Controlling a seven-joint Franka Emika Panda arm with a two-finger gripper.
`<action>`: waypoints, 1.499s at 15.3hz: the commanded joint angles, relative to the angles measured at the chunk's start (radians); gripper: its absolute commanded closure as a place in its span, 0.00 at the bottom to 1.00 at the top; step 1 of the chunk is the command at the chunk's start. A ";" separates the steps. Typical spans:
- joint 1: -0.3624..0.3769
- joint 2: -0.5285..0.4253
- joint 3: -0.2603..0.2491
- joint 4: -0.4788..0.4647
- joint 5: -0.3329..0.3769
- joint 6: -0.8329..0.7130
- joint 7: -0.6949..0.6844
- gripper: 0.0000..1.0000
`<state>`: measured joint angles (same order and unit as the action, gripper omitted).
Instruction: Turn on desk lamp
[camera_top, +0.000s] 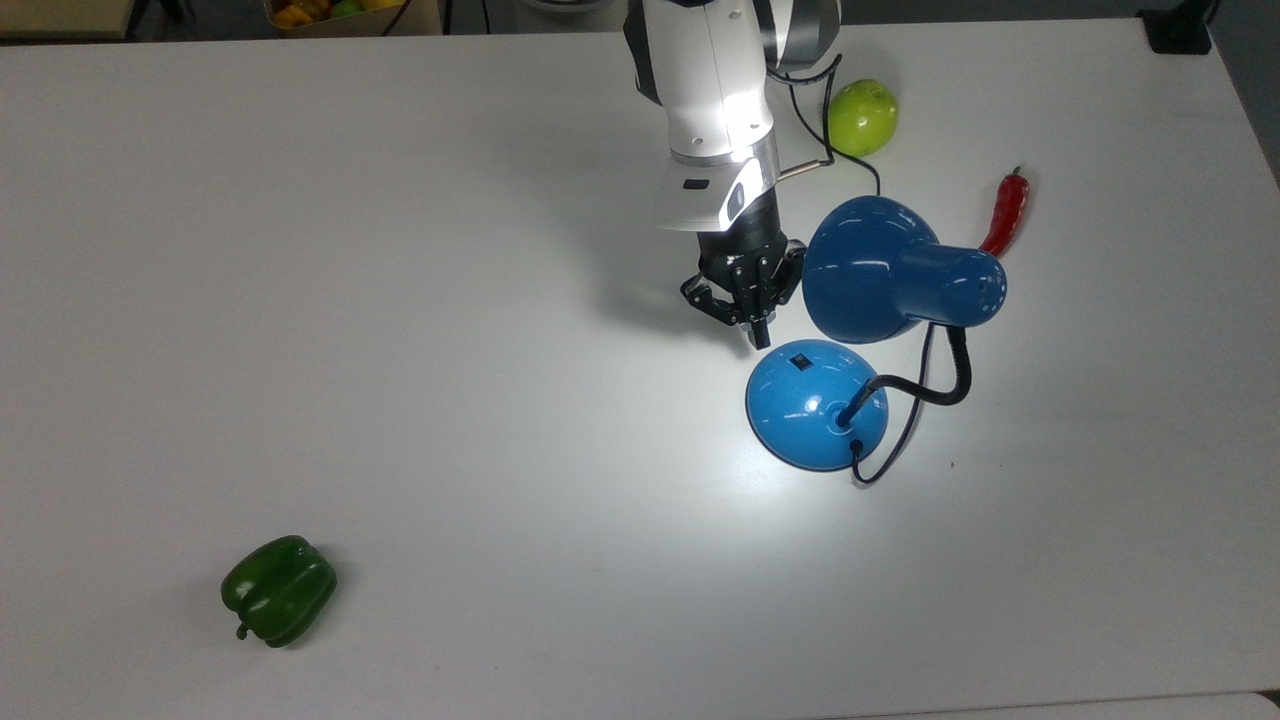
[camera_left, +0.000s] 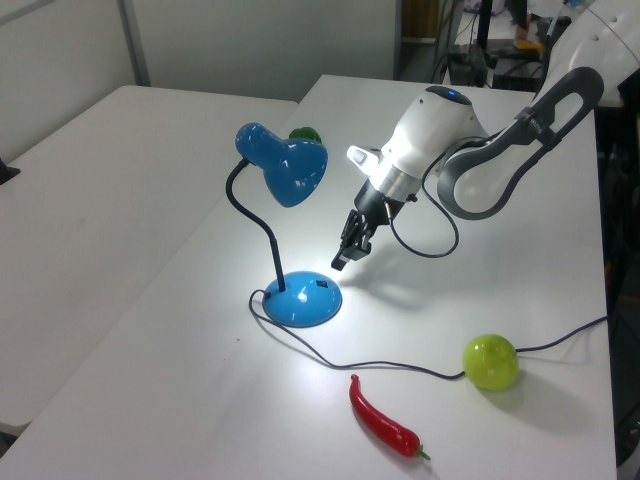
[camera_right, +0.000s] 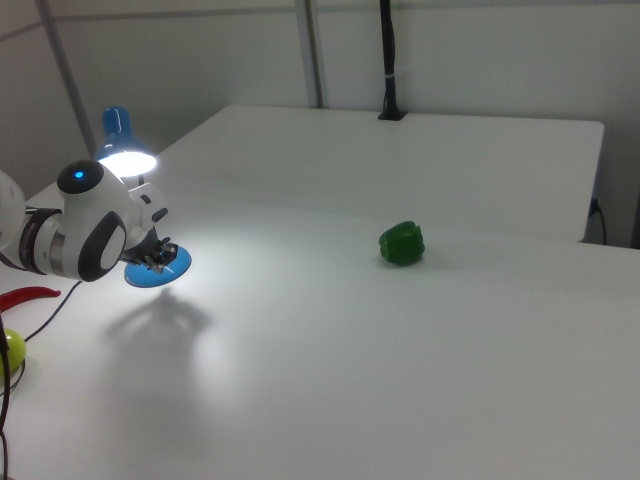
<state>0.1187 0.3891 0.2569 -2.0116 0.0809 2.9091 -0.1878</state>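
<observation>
Lamp entry: desk lamp (camera_top: 815, 405) is standing on the white worktop (camera_top: 400, 300), toward the top view's right, its domed blue base carrying a small black switch (camera_top: 800, 362) on the side facing the arm. Its shade (camera_top: 885, 270) is arching over on a black gooseneck (camera_top: 935, 385) and is glowing in the right view; a bright pool is lying on the worktop around the base, so the lamp is judged to be lit and the task as good as done.

Gripper (camera_top: 752, 320): it is hanging just beside the base's rim, apart from it, tips pointing down toward the switch side. The fingers (camera_left: 345, 258) are drawn together and are grasping nothing.

Other items: green apple (camera_top: 860, 117) near the arm's cable, red chili (camera_top: 1005, 213) past the shade, green bell pepper (camera_top: 278, 590) well apart at the top view's lower left.

Risks, as judgement:
- A second press on the switch would be putting the light out again; the tips are sitting near enough for a small descent to do it.
- The wrist is passing close to the shade; a sideways move toward it could be knocking the gooseneck or tipping the lamp.
- The black cord (camera_top: 905, 430) trailing from the base could be snagging.
</observation>
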 joint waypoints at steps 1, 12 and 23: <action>-0.033 -0.099 -0.007 -0.049 -0.010 -0.190 0.007 1.00; -0.067 -0.338 -0.103 0.086 -0.009 -0.981 0.093 0.00; 0.027 -0.434 -0.304 0.346 -0.013 -1.303 0.332 0.00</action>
<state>0.0757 -0.0464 0.0057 -1.7079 0.0809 1.6361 0.0800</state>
